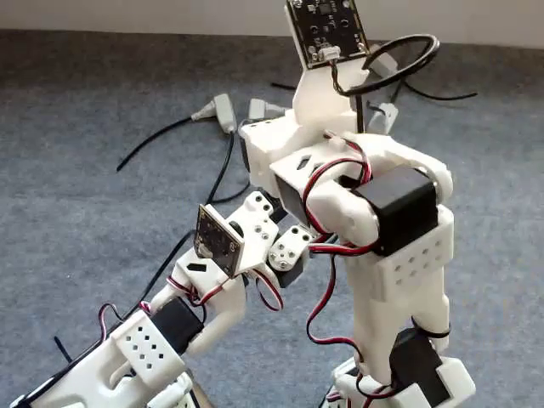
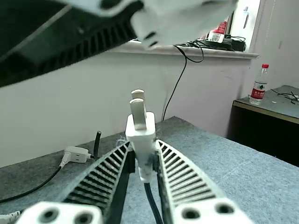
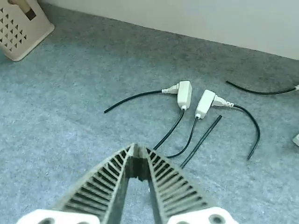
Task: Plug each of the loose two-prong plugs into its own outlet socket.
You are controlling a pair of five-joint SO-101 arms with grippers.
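- Two arms close together: left arm (image 1: pixel 170 331) raised and bent forward, under the tall right arm (image 1: pixel 399 255).
- Left gripper (image 2: pixel 142 147) points about level and is clamped on a white plug (image 2: pixel 140 133). Prongs (image 2: pixel 137 105) up, cord hanging down between the fingers.
- Right gripper (image 3: pixel 135 151) is high over the carpet (image 3: pixel 56 102), tilted down, fingertips closed together, holding nothing.
- Two white cord ends (image 3: pixel 184 93) lie side by side on the carpet, ahead of the right gripper.
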